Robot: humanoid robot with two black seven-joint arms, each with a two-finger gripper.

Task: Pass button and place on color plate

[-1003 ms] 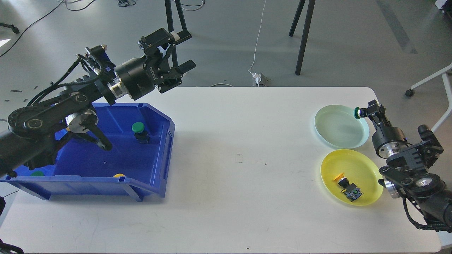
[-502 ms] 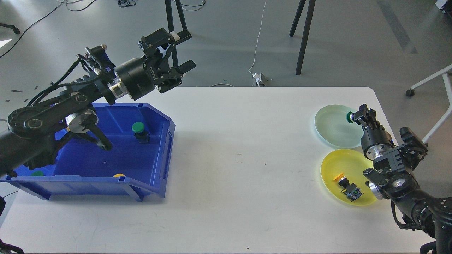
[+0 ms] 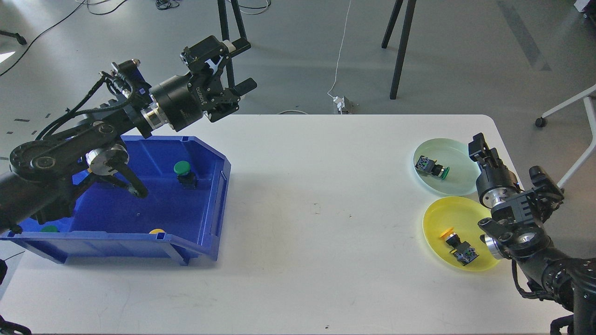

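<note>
A green button point(image 3: 432, 167) lies on its side in the pale green plate point(image 3: 458, 186) at the right. My right gripper point(image 3: 477, 147) stands at that plate's right rim, apart from the button, open and empty. A yellow button point(image 3: 456, 245) lies in the yellow plate point(image 3: 465, 211) just in front. My left gripper point(image 3: 240, 65) is open and empty, held high over the table's back edge beside the blue bin point(image 3: 212, 223). Another green button point(image 3: 183, 171) stands in the bin.
A yellow cap point(image 3: 157, 231) and a green cap point(image 3: 48, 228) show behind the bin's front wall. My left arm's links lie over the bin's left half. The white table point(image 3: 316, 209) spans between bin and plates.
My right gripper moved left over the green plate with the green button, then let it go. The button now lies in the plate. The left arm barely moved.
</note>
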